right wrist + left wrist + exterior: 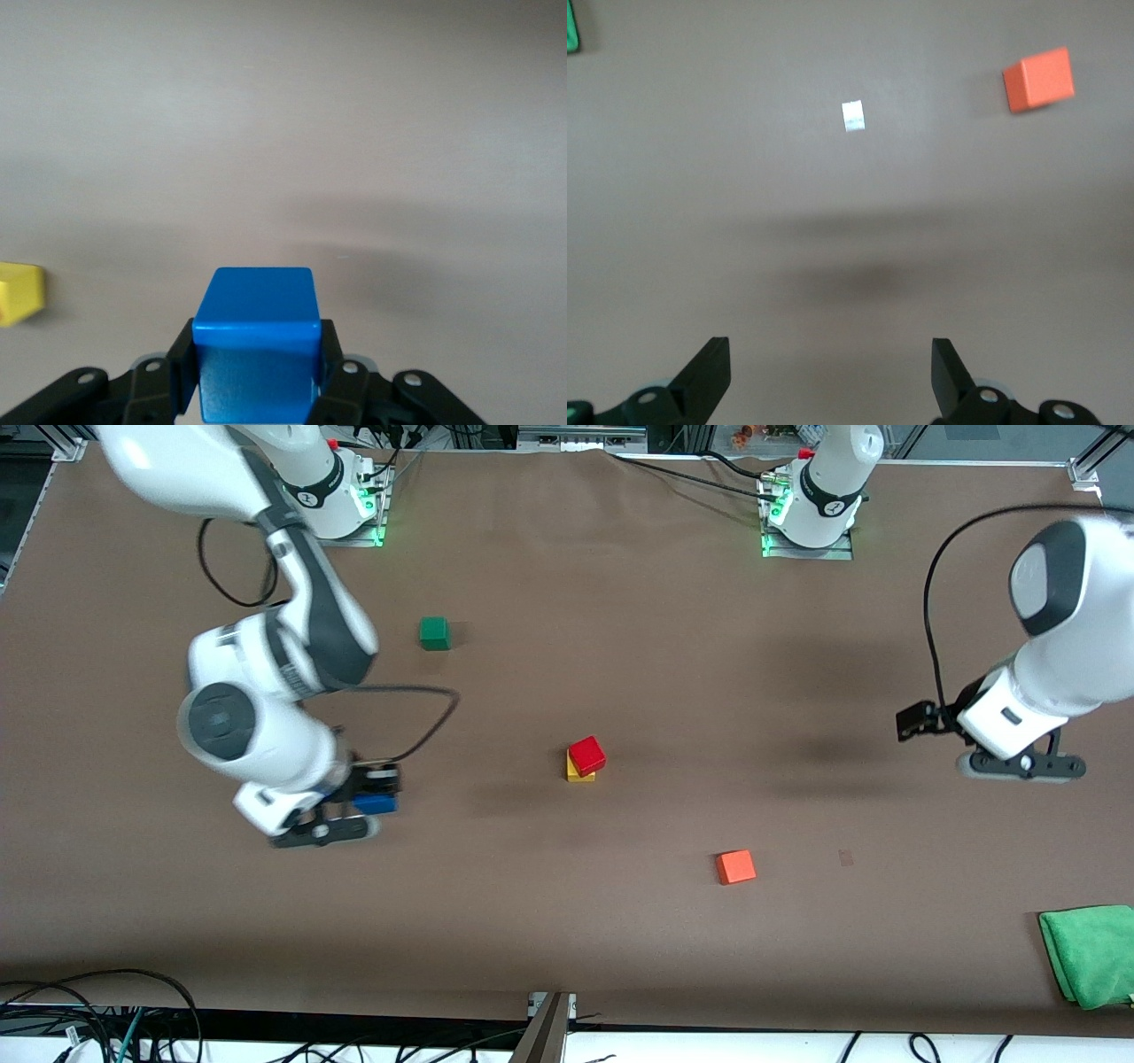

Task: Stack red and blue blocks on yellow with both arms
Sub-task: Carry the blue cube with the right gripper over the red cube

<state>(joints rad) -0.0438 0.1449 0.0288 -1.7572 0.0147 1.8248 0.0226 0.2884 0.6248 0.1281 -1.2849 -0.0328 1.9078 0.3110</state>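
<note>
The red block (586,755) sits on the yellow block (578,771) at the table's middle, a little askew. My right gripper (368,804) is shut on the blue block (375,804), held above the table toward the right arm's end; in the right wrist view the blue block (257,341) fills the jaws and the yellow block (19,293) shows at the frame's edge. My left gripper (921,722) is open and empty, up in the air toward the left arm's end; its fingers (709,376) stand wide apart over bare table.
A green cube (434,633) lies near the right arm's base. An orange cube (735,866) lies nearer the front camera than the stack, also in the left wrist view (1038,79). A green cloth (1090,954) lies at the table's corner, toward the left arm's end.
</note>
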